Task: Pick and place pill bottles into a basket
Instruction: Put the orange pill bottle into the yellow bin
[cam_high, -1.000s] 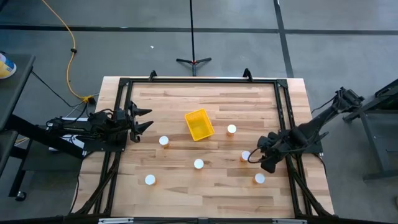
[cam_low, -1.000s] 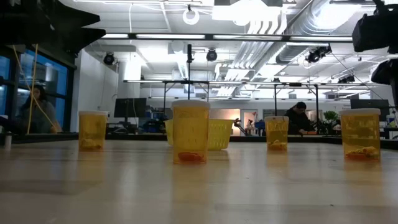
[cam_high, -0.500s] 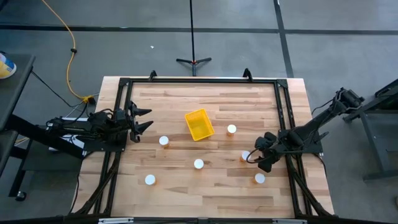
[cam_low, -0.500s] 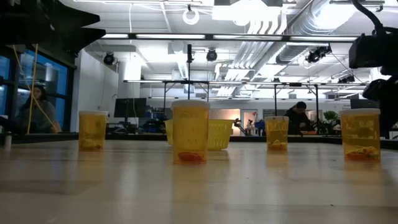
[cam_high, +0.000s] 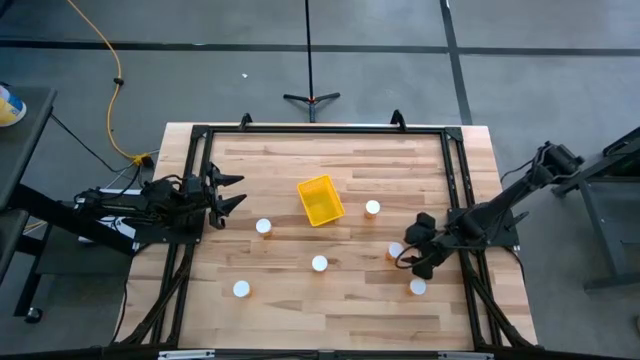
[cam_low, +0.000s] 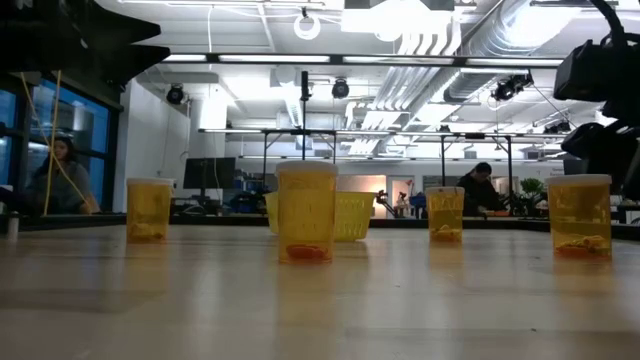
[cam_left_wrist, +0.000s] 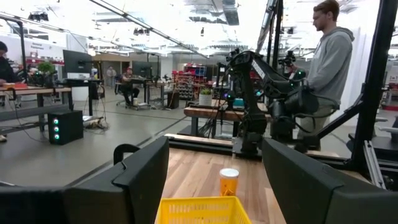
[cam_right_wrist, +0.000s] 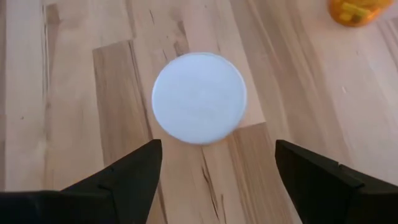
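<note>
Directly above a pill bottle, right hand, fingers spread.

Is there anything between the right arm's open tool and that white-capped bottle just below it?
No. In the right wrist view the pill bottle's white cap sits centred between the tool's spread fingers, with bare wooden table close around it and another pill bottle at the top right corner.

the basket sits near the middle of the table, toward its far edge. one pill bottle stands just right of it, another to its left and nearer. a third stands in front of the basket, a fourth at the front left. the right gripper hangs over a bottle on the right side, with one more in front of it. the left gripper waits at the table's left edge.
</note>
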